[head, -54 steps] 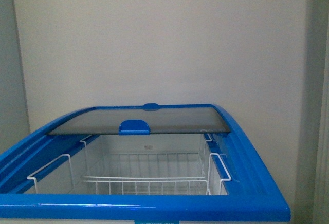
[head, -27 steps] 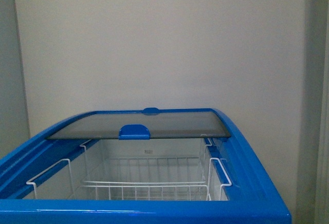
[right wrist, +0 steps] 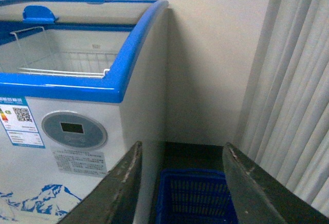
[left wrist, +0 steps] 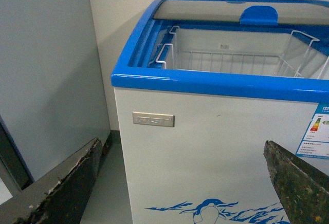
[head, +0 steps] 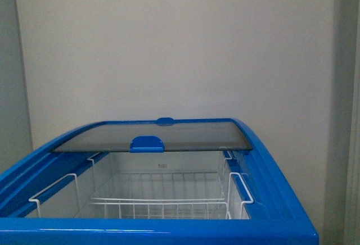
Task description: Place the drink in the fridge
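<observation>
Fridge: the white chest cooler with blue rim (head: 169, 231) stands directly in front of the robot, against a plain pale wall (head: 180, 48)
Lid: the curved sliding glass lid with blue handle (head: 147, 143) is pushed to the far half of the cooler, so the near half is open
Inside: white wire baskets (head: 160, 203) hang in the open half of the cooler; no drink is seen in them
Drink: no bottle or can is visible in any view, so I cannot tell where it is
Left gripper (left wrist: 180, 183): low in front of the cooler, its two dark fingers wide apart, nothing between them
Right gripper (right wrist: 180, 183): beside the cooler's right corner, fingers parted and empty, above a blue plastic crate (right wrist: 198, 198) on the floor
Done: the opening of the cooler seems finished
Left: to find and grasp the drink, carry it over the blue rim, set it in a basket; probably also to close the lid
</observation>
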